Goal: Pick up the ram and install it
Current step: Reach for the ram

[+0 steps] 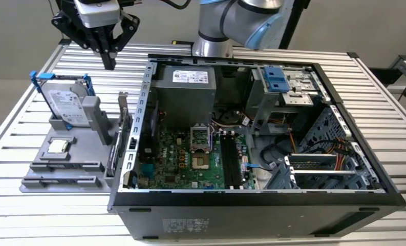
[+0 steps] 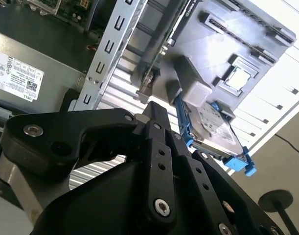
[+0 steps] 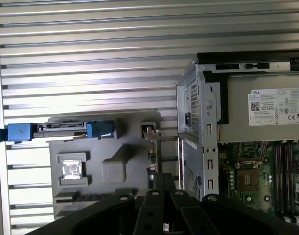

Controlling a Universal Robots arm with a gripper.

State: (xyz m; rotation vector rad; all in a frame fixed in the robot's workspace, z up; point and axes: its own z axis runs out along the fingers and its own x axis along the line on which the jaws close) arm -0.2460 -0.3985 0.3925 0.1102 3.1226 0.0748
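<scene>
The pincer [image 1: 109, 62] hung closed and empty, well apart from the ram [image 1: 67, 166] lying in the grey holder [image 1: 29, 183] beside the computer case [image 1: 257, 199], so a clean pick wanted opened jaws squared across its thin edges.

There's the open computer case [image 1: 257, 205] sitting on the slatted table [image 1: 394, 92], with a parts holder [image 1: 35, 182] just beside it on the exterior view's left. On the holder, the hard drive [image 1: 66, 105] stands at the back and the processor chip [image 1: 58, 147] lies in front of it. A card [image 1: 124, 136] stands on edge between them and the case wall. Inside the case, the motherboard [image 1: 182, 164] lies flat with the power supply [image 1: 186, 92] behind it. The gripper [image 1: 109, 64] hangs above the table, behind the holder.
</scene>
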